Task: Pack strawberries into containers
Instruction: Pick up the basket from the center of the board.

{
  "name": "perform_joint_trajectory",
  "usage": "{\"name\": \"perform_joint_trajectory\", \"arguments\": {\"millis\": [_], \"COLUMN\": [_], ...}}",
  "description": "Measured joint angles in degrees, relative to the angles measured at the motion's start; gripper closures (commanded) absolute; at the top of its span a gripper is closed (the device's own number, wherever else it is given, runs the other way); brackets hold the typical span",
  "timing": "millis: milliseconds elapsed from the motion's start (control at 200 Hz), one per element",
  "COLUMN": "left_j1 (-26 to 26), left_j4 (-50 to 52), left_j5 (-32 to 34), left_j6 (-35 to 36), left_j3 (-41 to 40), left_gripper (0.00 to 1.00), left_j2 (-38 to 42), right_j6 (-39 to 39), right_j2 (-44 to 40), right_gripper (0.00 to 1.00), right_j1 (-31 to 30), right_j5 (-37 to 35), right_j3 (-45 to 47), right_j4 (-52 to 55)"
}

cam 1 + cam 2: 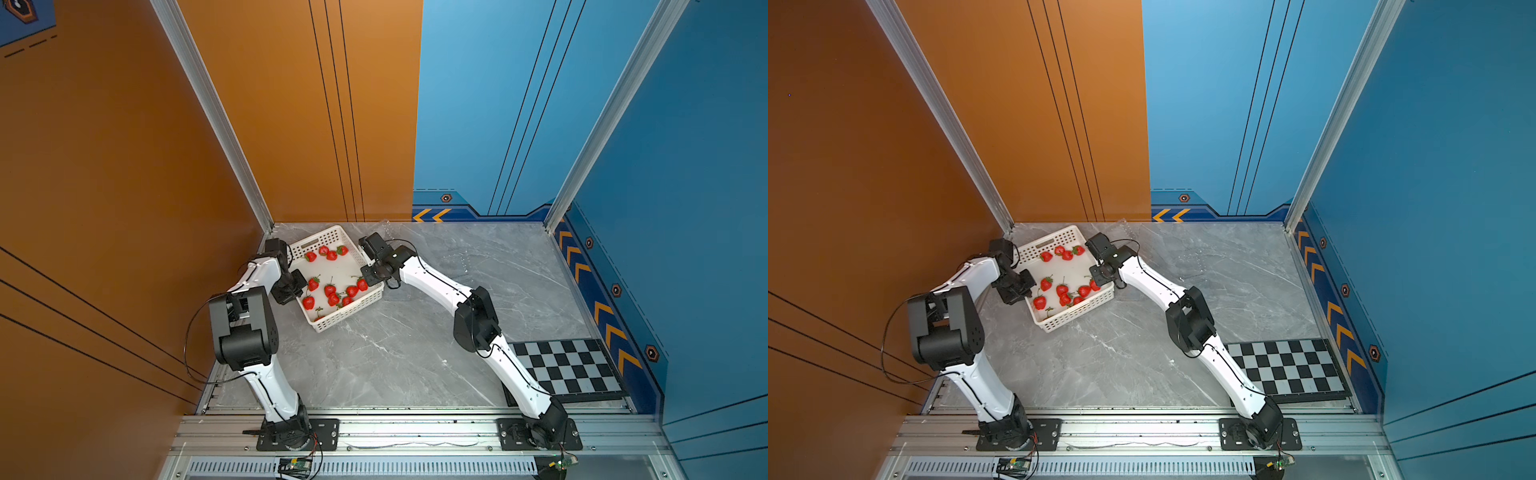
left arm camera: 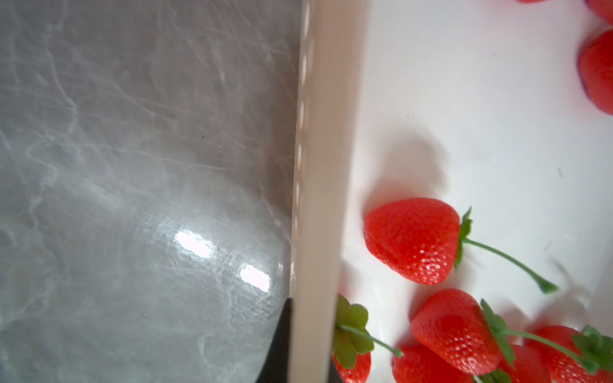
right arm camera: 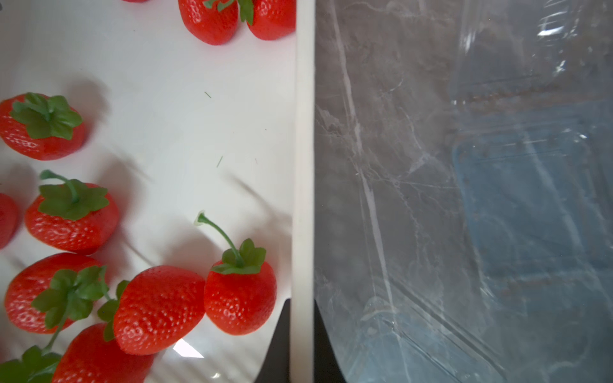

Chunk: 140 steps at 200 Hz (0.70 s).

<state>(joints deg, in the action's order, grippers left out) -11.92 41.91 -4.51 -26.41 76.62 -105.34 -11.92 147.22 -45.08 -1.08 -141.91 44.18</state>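
Note:
Several red strawberries [image 1: 330,289] [image 1: 1062,289] with green caps lie in a white perforated basket [image 1: 349,313] [image 1: 1079,311] at the table's back left. My left gripper [image 1: 301,286] [image 1: 1025,286] is shut on the basket's left wall [image 2: 318,199], one finger [image 2: 280,348] outside it, and a strawberry [image 2: 413,240] lies just inside. My right gripper [image 1: 368,274] [image 1: 1097,274] is shut on the opposite wall [image 3: 303,165], with a strawberry [image 3: 240,295] close to its inner finger [image 3: 278,348]. A clear plastic container [image 3: 530,199] lies on the table outside that wall.
The basket stands close to the orange wall [image 1: 124,208] on the grey marble table [image 1: 395,353]. A faint clear container [image 1: 384,228] shows behind the basket near the back wall. A checkerboard mat [image 1: 569,365] lies at the front right.

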Motion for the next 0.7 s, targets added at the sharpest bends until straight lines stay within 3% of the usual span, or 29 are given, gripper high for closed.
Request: {"name": "perform_joint_trajectory", "arguments": {"millis": [330,701], "left_j1": [6.29,20.94], "left_j4": [6.78,15.34], "left_j5": [0.87,3.56], "left_j6": [-2.60,-8.70], "left_j3": [4.48,16.13], "left_gripper": [0.97,0.97], "left_j2": [7.32,4.87], "right_j6": [-1.90,-3.19], "right_j2": [-12.52,-30.67], "right_gripper": [1.00,1.00], "right_j1": [2.99,10.21], "right_j5": [2.49,4.57], "right_j3": [9.81,29.53], "right_j4": [0.85,1.27]}}
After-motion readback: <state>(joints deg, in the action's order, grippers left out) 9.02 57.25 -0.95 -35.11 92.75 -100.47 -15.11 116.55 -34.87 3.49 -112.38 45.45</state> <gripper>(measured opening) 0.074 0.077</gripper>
